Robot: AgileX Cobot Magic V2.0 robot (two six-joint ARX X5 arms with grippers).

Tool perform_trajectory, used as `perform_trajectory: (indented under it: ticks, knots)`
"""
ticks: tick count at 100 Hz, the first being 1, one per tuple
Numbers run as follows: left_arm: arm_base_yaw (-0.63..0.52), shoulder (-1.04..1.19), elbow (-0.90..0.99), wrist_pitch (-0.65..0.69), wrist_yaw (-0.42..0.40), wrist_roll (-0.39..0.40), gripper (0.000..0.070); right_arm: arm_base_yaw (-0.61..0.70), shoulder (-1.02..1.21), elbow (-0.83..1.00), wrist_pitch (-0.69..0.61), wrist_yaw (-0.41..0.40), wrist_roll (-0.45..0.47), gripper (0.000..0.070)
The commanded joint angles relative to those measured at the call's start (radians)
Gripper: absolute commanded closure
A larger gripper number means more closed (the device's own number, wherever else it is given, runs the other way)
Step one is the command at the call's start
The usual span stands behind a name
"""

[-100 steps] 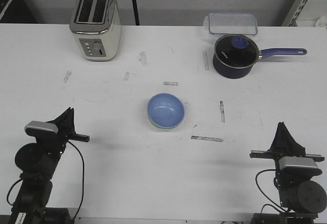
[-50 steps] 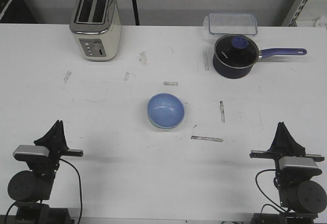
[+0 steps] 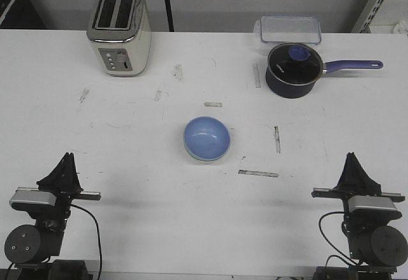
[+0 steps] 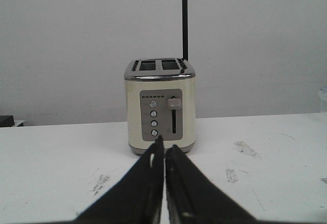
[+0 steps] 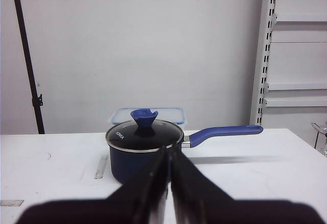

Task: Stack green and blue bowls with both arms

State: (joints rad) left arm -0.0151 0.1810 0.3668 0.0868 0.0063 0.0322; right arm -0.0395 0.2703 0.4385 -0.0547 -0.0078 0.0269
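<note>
Only the green bowl's (image 3: pixel 199 158) rim peeks beneath blue bowl (image 3: pixel 206 137); both end effectors clenched.

My work surface is a white, scuffed table (image 3: pixel 127 133) with dark smears and short strips of grey tape. Near its middle sits a glossy periwinkle blue bowl (image 3: pixel 206 138), nested in a pale mint green bowl (image 3: pixel 199 157) whose rim just peeks out beneath. At the far left stands a cream and chrome two-slot toaster (image 3: pixel 119 30). At the far right a dark navy saucepan with glass lid and purple handle (image 3: pixel 292 69) sits just in front of a clear lidded plastic container (image 3: pixel 288 28).
</note>
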Motion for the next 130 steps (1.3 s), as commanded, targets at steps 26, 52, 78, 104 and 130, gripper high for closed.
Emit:
perform_trajectory:
  ticks: [26,52,78,104,130]
  knots:
    - [0.002,-0.041,-0.079,0.021,-0.003,0.002,0.0699,0.001,-0.001,0.005,0.013,-0.003,0.01,0.0697]
    - [0.002,-0.1,-0.206,0.022,-0.003,0.002,0.0699,0.001,-0.001,0.005,0.013,-0.003,0.01,0.0696]
    - [0.002,-0.178,-0.318,0.049,-0.01,0.002,0.0698,0.001,-0.001,0.005,0.013,-0.003,0.01,0.0697]
    - [0.002,-0.178,-0.355,0.071,-0.027,0.002,0.0698,0.001,-0.001,0.005,0.012,-0.002,0.01,0.0697]
    - [0.002,-0.178,-0.355,0.071,-0.027,0.002,0.0698,0.001,-0.001,0.005,0.012,-0.002,0.01,0.0697]
